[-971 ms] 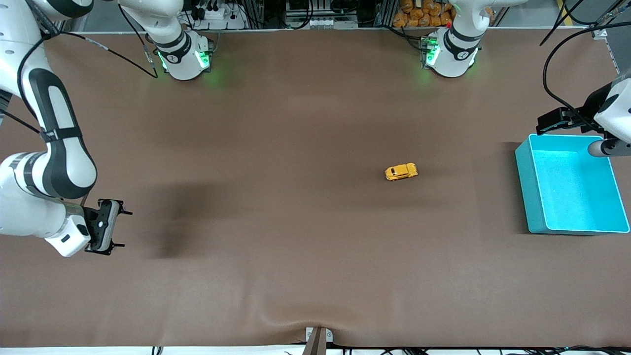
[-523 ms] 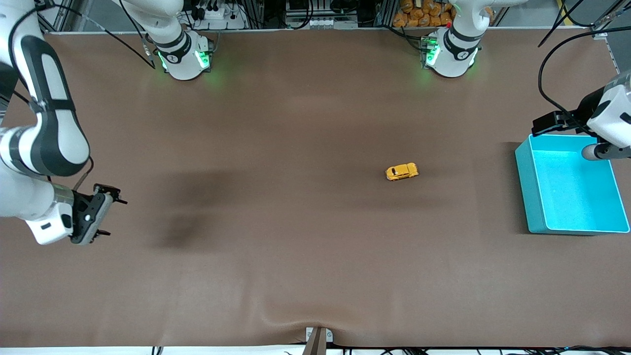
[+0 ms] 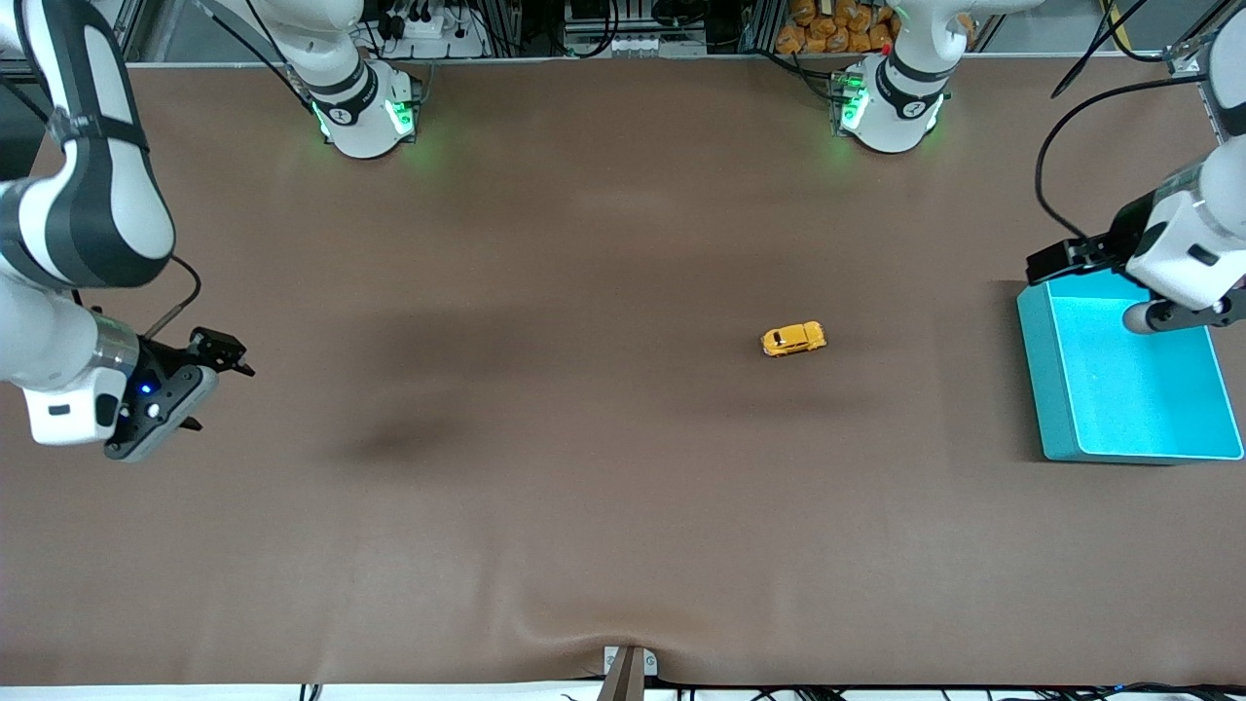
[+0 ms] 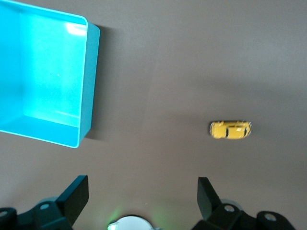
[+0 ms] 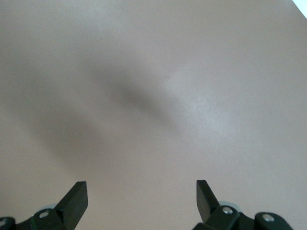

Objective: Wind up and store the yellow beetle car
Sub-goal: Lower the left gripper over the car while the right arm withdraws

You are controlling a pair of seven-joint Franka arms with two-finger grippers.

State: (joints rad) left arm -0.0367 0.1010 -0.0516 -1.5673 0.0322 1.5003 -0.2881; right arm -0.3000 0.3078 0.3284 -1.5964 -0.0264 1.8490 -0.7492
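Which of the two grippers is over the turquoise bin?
The left gripper, open, over the turquoise bin's rim; the right gripper, open, is over bare table at the right arm's end.

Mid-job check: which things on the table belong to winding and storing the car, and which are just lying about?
Belongs to the job:
- yellow beetle car, on the brown mat, untouched
- turquoise bin, empty, at the left arm's end
- left gripper, open, over the bin's edge
- right gripper, open, over bare mat

Just lying about:
- brown mat only
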